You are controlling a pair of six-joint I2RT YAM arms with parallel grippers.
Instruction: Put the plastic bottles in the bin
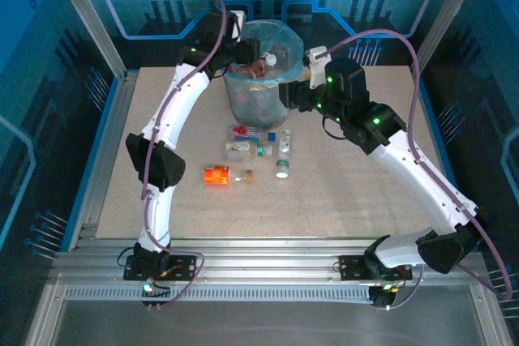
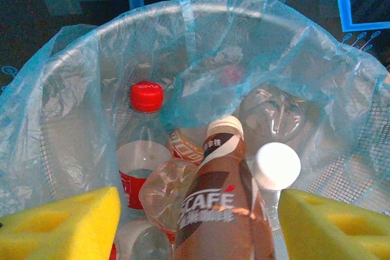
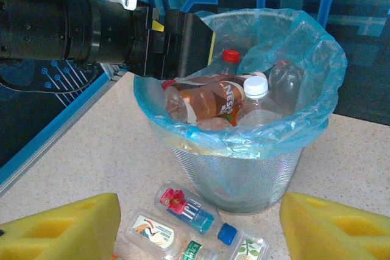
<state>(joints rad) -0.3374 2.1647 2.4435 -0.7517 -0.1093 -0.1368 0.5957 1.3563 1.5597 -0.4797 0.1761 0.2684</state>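
Left pincer [image 2: 198, 217] is closing again around the brown coffee bottle [image 2: 222, 150] (pads [image 2: 67, 223] clear) in the bin [image 2: 103, 38]. Right pincer [image 3: 200, 223] parted, empty.

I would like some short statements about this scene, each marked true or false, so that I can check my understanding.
1. The left gripper is above the bin. True.
2. The bin lies on its side. False: it stands upright.
3. A brown bottle lies on top of the pile in the bin. True.
4. No bottles remain on the table. False: several remain, among them the orange bottle.
5. The right gripper is holding a bottle. False: it is open and empty.
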